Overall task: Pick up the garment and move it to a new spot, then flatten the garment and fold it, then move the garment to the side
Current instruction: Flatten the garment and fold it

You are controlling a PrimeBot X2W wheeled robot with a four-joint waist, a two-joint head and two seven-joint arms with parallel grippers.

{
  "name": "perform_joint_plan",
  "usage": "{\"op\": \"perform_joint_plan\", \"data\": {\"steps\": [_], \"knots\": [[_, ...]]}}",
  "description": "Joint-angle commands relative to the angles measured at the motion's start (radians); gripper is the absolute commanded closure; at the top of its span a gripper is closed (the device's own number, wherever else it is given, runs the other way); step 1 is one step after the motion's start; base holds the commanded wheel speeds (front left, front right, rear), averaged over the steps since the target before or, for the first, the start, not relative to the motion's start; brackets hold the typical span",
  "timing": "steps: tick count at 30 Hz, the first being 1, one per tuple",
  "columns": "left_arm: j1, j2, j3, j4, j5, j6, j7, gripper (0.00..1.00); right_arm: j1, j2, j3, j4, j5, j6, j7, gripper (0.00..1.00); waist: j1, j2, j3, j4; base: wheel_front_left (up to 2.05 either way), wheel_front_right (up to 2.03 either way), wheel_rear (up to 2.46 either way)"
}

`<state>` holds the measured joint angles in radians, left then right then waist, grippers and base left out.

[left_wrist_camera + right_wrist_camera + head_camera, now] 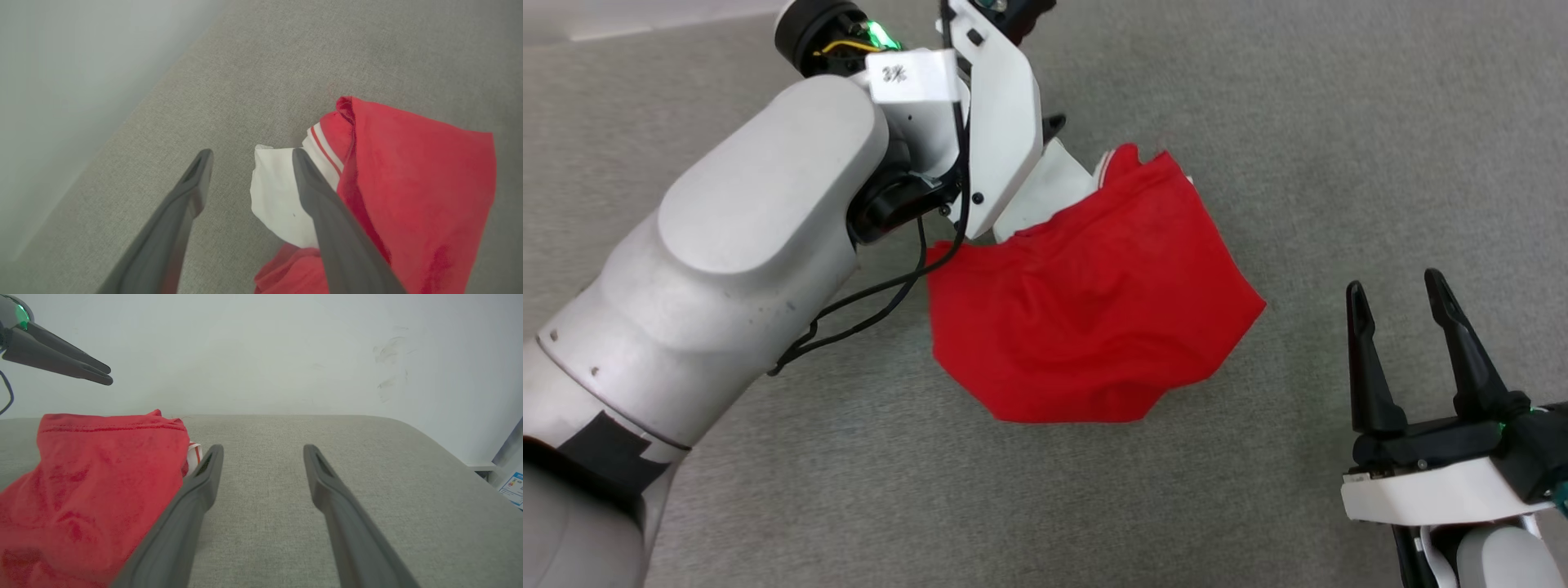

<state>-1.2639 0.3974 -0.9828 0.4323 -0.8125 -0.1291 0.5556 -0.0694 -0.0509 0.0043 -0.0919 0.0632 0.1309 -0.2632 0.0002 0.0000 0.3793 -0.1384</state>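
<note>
Lying on the grey bench (1339,122), with the pale left arm (768,220) bent in from the lower left, the crumpled red garment (1094,302) sits mid-frame, the left pincer (252,153) spread open above its white sleeve (278,196) and striped trim (325,149) in the left wrist view, the right pincer (1394,282) parted, empty and upright at lower right.

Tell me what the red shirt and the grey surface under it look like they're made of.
The garment: soft, matte knit cloth, perhaps cotton or a polyester blend. It slumps in loose folds and shows a faint nap close up. The grey surface: a matte woven fabric covering with a fine speckled weave and a rounded edge, so it is likely padded underneath.
</note>
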Motion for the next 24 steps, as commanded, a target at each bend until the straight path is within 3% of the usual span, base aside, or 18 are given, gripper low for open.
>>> {"op": "perform_joint_plan", "data": {"steps": [1,8,17,18,19,24], "knots": [[-0.030,0.012,-0.039,0.003,-0.043,0.000,0.039,0.00,-0.023,0.002,0.002,-0.007,0.006,0.000,-0.002,0.00,-0.0002,0.0000,0.045,-0.036,0.00,0.00,0.00],[-0.095,0.055,-0.236,0.038,-0.130,0.000,0.142,0.00,-0.057,0.001,0.007,-0.010,0.020,0.000,-0.002,0.00,-0.0002,0.0000,0.106,-0.072,0.00,0.00,0.00],[-0.017,0.079,-0.305,0.026,-0.115,0.000,0.244,0.00,-0.073,0.001,0.008,-0.011,0.036,0.000,-0.002,0.00,-0.0002,0.0000,0.136,-0.086,0.00,0.00,0.00],[-0.006,0.078,-0.308,0.019,-0.105,0.000,0.252,0.44,-0.075,0.001,0.008,-0.012,0.036,0.000,-0.002,0.00,-0.0002,0.0000,0.136,-0.085,0.00,0.00,0.00],[-0.001,0.079,-0.309,0.009,-0.094,-0.001,0.245,1.00,-0.075,0.001,0.009,-0.012,0.035,0.000,-0.002,0.00,-0.0002,0.0000,0.136,-0.084,0.00,0.00,0.00],[-0.038,0.076,-0.299,-0.013,-0.061,0.000,0.136,1.00,-0.071,0.001,0.003,-0.005,0.024,0.000,-0.002,0.00,-0.0002,0.0000,0.103,-0.062,0.00,0.00,0.00]]}}
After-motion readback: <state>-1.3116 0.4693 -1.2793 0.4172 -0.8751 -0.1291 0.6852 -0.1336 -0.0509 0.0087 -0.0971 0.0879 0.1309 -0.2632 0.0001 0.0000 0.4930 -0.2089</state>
